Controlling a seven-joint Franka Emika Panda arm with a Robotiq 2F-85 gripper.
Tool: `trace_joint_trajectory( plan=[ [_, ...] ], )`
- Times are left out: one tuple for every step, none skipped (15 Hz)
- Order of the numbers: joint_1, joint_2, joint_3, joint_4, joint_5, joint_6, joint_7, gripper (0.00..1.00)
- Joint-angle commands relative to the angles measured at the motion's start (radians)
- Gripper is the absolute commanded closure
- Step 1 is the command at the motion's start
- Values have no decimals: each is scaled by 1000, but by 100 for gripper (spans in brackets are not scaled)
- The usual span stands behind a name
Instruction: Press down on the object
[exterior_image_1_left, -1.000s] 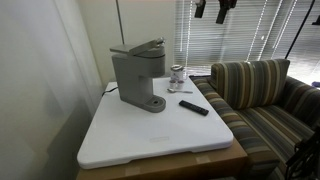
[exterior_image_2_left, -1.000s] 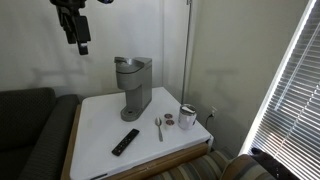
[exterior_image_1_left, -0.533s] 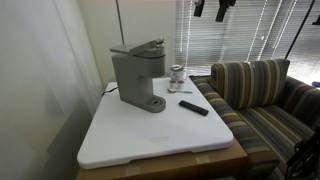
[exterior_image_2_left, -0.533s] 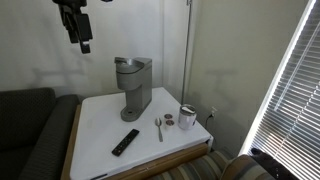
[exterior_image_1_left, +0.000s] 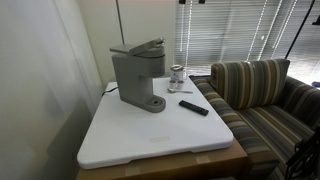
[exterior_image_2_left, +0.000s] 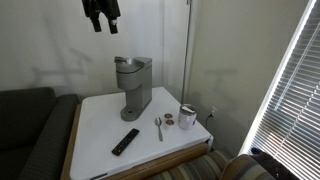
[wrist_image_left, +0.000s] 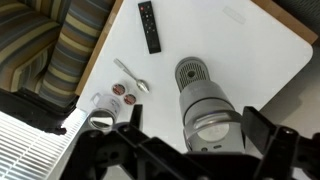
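A grey single-serve coffee maker (exterior_image_1_left: 137, 75) stands at the back of a white table (exterior_image_1_left: 150, 138), its top lid slightly raised. It shows in both exterior views (exterior_image_2_left: 133, 85) and from above in the wrist view (wrist_image_left: 205, 100). My gripper (exterior_image_2_left: 101, 12) hangs high above the table, near the top edge of the frame and a little to one side of the machine. In the wrist view its two dark fingers (wrist_image_left: 197, 140) are spread wide with nothing between them, and the machine's round top lies below. Both fingers of the gripper (exterior_image_1_left: 190, 2) show in an exterior view.
A black remote (exterior_image_2_left: 125, 141), a spoon (exterior_image_2_left: 159, 127), two coffee pods (exterior_image_2_left: 169, 119) and a white cup (exterior_image_2_left: 187, 116) lie on the table beside the machine. A striped couch (exterior_image_1_left: 260, 100) stands next to the table. Window blinds (exterior_image_2_left: 290, 90) and a wall bound the area.
My gripper has moved sideways toward the spot above the coffee maker and slightly up, almost leaving the top of one exterior view. The objects on the table have not moved.
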Motion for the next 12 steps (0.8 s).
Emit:
trace_joint_trajectory(
  plan=[
    [14, 160, 12, 231, -24, -41, -131, 0],
    [19, 201, 16, 283, -16, -44, -165, 0],
    [24, 234, 18, 327, -12, -52, -192, 0],
    [29, 267, 22, 367, -6, -60, -213, 0],
    [33, 299, 25, 404, -5, -69, -229, 25],
    [39, 327, 26, 435, -7, -81, -233, 27],
    [43, 352, 28, 463, -5, -90, -241, 34],
    [48, 376, 28, 489, -5, -103, -237, 42],
    [53, 398, 27, 511, -7, -112, -232, 48],
    [58, 416, 26, 529, -9, -122, -227, 55],
    [61, 434, 25, 547, -8, -135, -224, 62],
    [64, 447, 22, 560, -10, -144, -218, 68]
  ],
)
